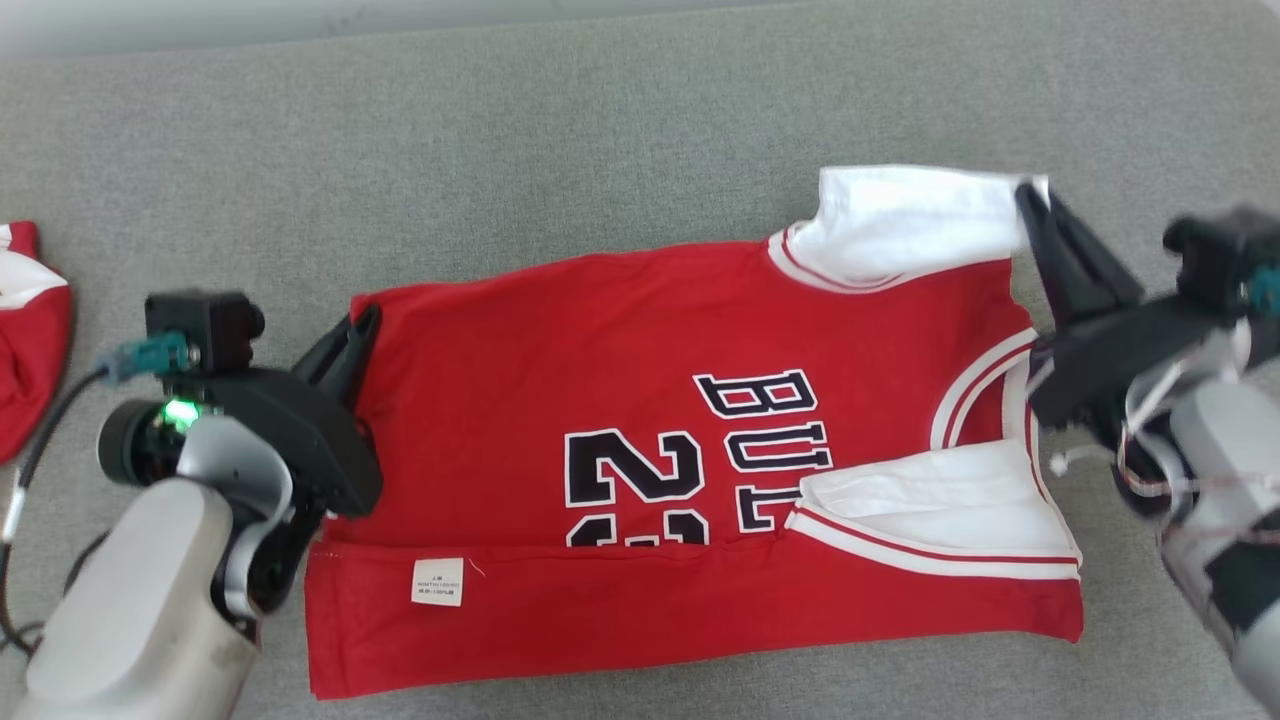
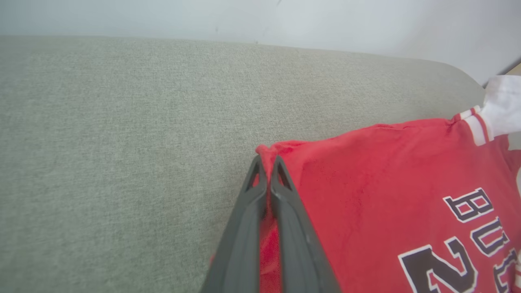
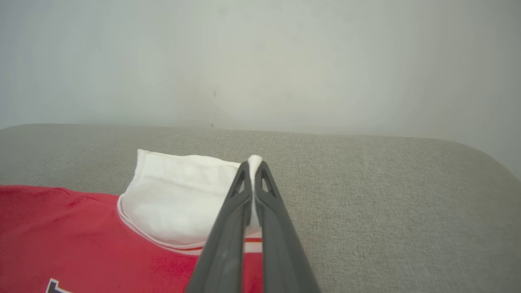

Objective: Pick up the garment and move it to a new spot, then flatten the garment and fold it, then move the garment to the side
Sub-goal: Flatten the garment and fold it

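The garment point(image 1: 620, 400) is a red jersey with white sleeves and dark lettering, spread on the grey surface point(image 1: 560, 140), its near edge folded up over the front. My left gripper point(image 1: 362, 322) is shut on the garment's far left red corner point(image 2: 266, 152). My right gripper point(image 1: 1030, 195) is shut on the tip of the far white sleeve point(image 1: 910, 220). In the right wrist view, white cloth point(image 3: 183, 195) pokes out between the closed fingertips point(image 3: 244, 173). In the left wrist view, red cloth sits pinched between the fingers point(image 2: 281, 191).
Another red and white cloth point(image 1: 25, 330) lies at the far left edge. The grey surface ends at a pale wall point(image 3: 260, 61) behind. A dark cable point(image 1: 40, 440) runs by my left arm.
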Available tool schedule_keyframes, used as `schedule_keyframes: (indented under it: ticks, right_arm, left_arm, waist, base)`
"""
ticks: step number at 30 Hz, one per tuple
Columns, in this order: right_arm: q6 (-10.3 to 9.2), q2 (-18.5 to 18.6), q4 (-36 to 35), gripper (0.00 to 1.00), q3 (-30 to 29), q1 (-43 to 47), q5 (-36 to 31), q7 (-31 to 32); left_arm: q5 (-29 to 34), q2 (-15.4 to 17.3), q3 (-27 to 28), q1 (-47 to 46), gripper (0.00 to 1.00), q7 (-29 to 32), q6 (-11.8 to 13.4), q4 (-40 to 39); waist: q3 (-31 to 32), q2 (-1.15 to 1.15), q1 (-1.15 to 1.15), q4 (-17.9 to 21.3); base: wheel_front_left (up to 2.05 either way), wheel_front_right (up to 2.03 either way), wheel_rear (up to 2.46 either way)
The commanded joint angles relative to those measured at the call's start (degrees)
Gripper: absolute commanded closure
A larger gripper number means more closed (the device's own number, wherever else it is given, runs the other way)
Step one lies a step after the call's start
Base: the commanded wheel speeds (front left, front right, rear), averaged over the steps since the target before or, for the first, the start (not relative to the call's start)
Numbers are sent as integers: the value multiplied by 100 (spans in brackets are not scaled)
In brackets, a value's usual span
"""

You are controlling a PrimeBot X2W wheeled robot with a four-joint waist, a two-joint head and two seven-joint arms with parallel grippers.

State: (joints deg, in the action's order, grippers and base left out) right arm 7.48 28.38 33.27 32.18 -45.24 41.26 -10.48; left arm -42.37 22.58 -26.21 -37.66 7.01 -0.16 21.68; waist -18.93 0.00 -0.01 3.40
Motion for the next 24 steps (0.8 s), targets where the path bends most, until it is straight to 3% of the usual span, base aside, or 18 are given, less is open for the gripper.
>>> schedule_keyframes:
  ticks: [1,13,24]
  right_arm:
    - [1,35,-125,100,-65,219,23,-61]
    - [1,-216,-1633,100,-1394,2454,-477,-187]
    - [1,-980,-3063,100,-2681,4241,-1177,256]
  left_arm:
    - [20,42,24,161,100,-91,53,-88]
    - [42,-121,149,1185,100,-919,478,-792]
    - [-64,-384,160,1780,100,-1463,606,-966]
  waist:
    - [50,0,1,13]
    - [222,0,1,-105]
    - [318,0,1,-256]
  base:
    - [0,0,0]
    - [0,0,0]
    - [0,0,0]
